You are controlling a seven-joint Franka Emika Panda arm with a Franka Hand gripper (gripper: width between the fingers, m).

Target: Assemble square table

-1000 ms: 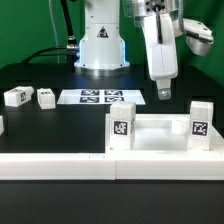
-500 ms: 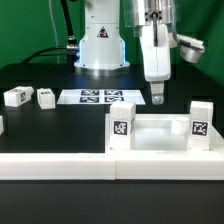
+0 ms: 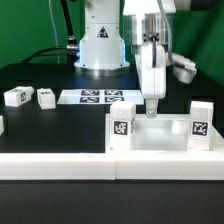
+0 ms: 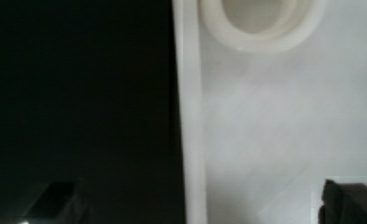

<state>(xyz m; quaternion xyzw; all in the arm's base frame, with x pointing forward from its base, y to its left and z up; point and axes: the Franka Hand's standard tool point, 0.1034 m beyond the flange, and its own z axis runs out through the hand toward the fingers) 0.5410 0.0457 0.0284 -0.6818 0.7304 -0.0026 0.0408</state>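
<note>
So, your gripper (image 3: 152, 110) hangs low over the back edge of the tabletop (image 3: 160, 140). The tabletop sits on the black table (image 3: 60, 125) toward the exterior view's right, just behind the long white rail (image 3: 55, 165). The jaws are spread wide with nothing in them.

In the wrist view the two fingertips (image 4: 55, 205) sit far apart and the tabletop's straight edge runs between them. There's dark table on one side and white plastic with a round hole (image 4: 260, 20) on the other. You can't really tell if either finger touches the plastic.

One leg (image 3: 122, 130) stands upright at the tabletop's corner on the exterior view's left and another leg (image 3: 200, 122) at the right, with the gripper between them. One loose leg (image 3: 17, 97) and a second loose leg (image 3: 46, 97) lie well off to the exterior view's left, beside the marker board (image 3: 98, 97).
</note>
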